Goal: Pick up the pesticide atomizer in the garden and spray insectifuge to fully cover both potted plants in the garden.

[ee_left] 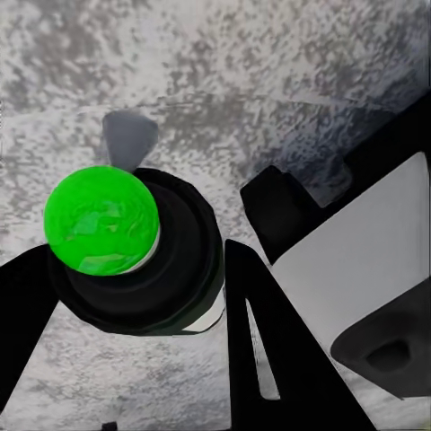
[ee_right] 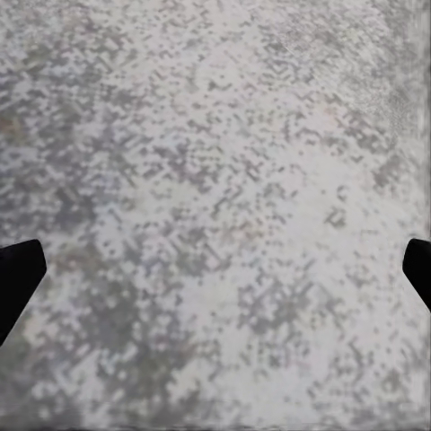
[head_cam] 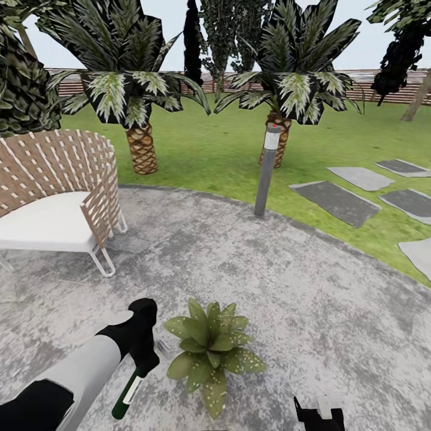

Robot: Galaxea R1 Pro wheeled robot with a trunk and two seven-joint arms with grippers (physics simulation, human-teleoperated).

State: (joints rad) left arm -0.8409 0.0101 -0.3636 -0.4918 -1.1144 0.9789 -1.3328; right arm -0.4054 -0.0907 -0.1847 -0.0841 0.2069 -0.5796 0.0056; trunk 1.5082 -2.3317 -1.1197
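Green atomizer (ee_left: 101,224) top, wrist-view close-up

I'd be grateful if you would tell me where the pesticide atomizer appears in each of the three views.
Head view: the pesticide atomizer hangs bottom-down from the left gripper, low left, beside the speckled potted plant.
Left wrist view: seen end-on, bright green top toward the camera, between the fingers.
Right wrist view: not in it.
Shared landmark: the mottled grey paving.

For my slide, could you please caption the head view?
Left gripper holds the pesticide atomizer beside a speckled potted plant on the paved patio.
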